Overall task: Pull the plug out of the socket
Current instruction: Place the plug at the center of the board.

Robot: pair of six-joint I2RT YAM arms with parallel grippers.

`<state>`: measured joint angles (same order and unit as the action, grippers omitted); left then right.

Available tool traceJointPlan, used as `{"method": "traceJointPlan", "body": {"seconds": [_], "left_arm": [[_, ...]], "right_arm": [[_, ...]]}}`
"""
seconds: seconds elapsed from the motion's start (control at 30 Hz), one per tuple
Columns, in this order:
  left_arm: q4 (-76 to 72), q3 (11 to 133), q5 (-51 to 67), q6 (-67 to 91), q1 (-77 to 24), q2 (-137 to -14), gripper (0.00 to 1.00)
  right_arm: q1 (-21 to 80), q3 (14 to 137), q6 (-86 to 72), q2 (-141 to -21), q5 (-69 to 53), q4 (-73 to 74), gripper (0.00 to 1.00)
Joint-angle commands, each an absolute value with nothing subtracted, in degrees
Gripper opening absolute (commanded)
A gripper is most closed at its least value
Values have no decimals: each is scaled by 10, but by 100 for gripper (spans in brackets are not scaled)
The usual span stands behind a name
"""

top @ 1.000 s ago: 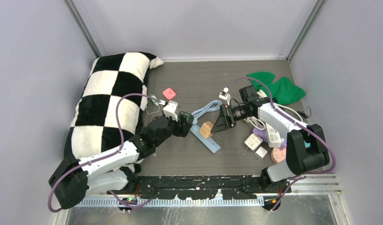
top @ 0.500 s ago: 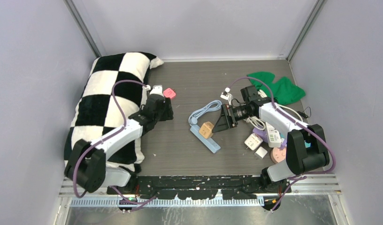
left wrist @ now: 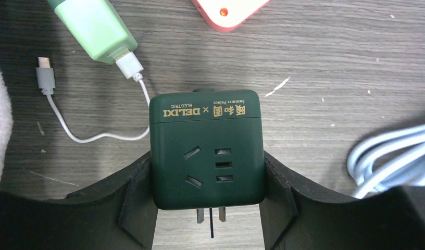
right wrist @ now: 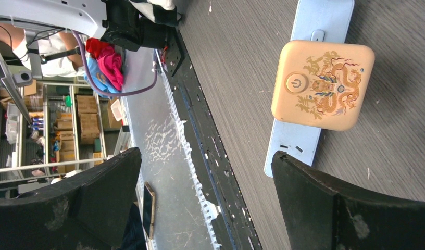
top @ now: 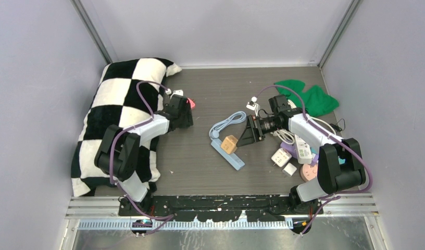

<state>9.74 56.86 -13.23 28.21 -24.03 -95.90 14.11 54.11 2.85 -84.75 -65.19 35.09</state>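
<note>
Since a second ago the left claw (top: 183, 119) has swung away from the light-blue power strip (top: 232, 157) to the edge of the checkered pillow (top: 122, 104), taking the dark green DELIXI cube plug (top: 185, 115) with it. The right claw (top: 247, 134) has barely shifted. From the top view, the strip now lies well off to the left claw's right, just beside the right claw, with a tan dragon-print cube (top: 229, 144) seated on it.

At the left wrist, the claw is clamped on the green cube's two flanks. The cube's bare prongs (left wrist: 210, 214) point back toward the wrist and are free of any socket (so this plug looks already pulled). Ahead of the fingers lie a mint-green charger (left wrist: 93, 26) with its white USB cable (left wrist: 96, 136); a light-blue cord (left wrist: 392, 156) lies off to their right.

At the right wrist, the claw gapes wide and holds nothing. The tan cube sits ahead of the fingers, toward the right-hand one, and the strip's long axis runs roughly straight away from the claw. Should that cube need pulling too, I judge the right arm far the nearer.
</note>
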Motion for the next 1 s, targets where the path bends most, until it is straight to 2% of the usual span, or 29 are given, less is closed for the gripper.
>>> {"method": "traceJointPlan", "body": {"seconds": [0.0, 0.13, 0.23, 0.27, 0.3, 0.67, 0.83, 0.97], "left_arm": [[115, 622, -133, 281, -224, -990, 44], [166, 662, -144, 286, -220, -1007, 63], [195, 677, -153, 288, -220, -1000, 85], [199, 678, -155, 288, -220, -995, 97], [199, 677, -155, 287, -220, -988, 99], [196, 617, -84, 263, -220, -839, 100], [176, 533, -43, 279, -220, -743, 100], [94, 431, 16, 313, -220, -663, 100]], "right_arm": [[139, 560, 40, -827, -651, 351, 100], [138, 560, 42, -830, -650, 352, 100], [138, 560, 45, -832, -650, 353, 100], [138, 560, 45, -833, -650, 354, 100], [138, 560, 46, -834, -649, 354, 100], [138, 568, 70, -833, -618, 376, 100], [138, 576, 79, -837, -586, 383, 100], [138, 585, 80, -843, -547, 384, 100]]}}
